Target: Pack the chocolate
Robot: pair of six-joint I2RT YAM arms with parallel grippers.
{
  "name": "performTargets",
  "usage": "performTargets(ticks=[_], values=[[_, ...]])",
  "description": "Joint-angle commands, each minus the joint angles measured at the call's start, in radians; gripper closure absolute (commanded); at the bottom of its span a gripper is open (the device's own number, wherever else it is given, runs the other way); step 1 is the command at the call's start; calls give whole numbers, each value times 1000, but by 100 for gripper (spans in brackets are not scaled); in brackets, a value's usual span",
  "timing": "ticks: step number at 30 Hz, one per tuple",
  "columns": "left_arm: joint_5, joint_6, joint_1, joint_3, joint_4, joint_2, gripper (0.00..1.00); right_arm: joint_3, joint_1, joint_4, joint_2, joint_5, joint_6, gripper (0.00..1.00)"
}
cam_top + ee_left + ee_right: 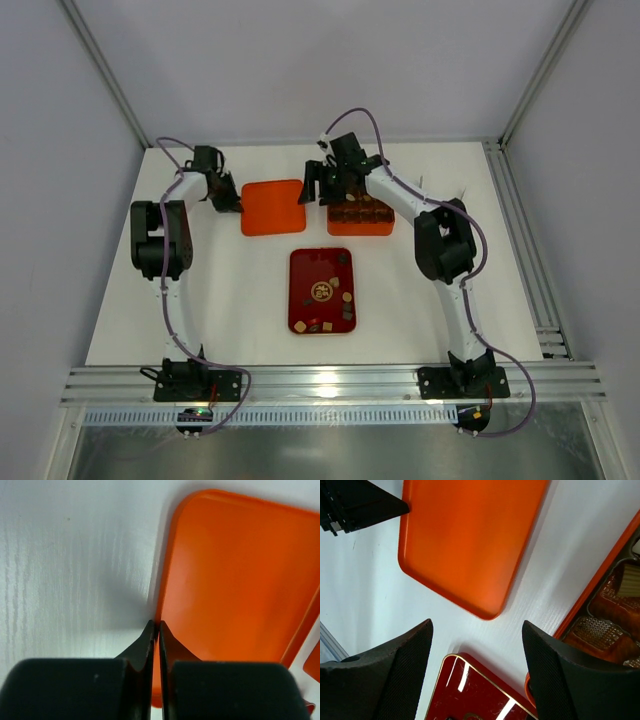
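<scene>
Two tools, left tool (156,626) pinching one orange lid (240,590), right tool (477,625) open, empty

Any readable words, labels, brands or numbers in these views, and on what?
No text can be read in any view.
The dark red tray has a round gold emblem at its centre, too small to read.
The orange lid and orange box show no lettering.

left hand (228,200): at orange lid (272,207) left edge | right hand (330,190): over orange box (360,216) | chocolate (346,297): on red tray (305,275)
</scene>
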Motion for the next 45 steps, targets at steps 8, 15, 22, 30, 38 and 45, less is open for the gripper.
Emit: performTargets(ticks=[8,15,22,30,38,45], values=[[152,-22,40,-53,-107,-2,100,110,12,-34,65,-49,20,27],[247,-21,77,-102,-110,-57,100,165,16,-76,113,-29,9,27],[304,-36,94,-151,-98,-114,100,179,28,-80,129,-6,0,28],[347,-47,109,-186,-95,-160,100,185,51,-85,160,29,-2,27],[385,-53,140,-194,-96,-203,100,196,60,-86,183,49,1,28],[401,-65,146,-208,-87,-226,100,225,69,-91,206,38,26,28]])
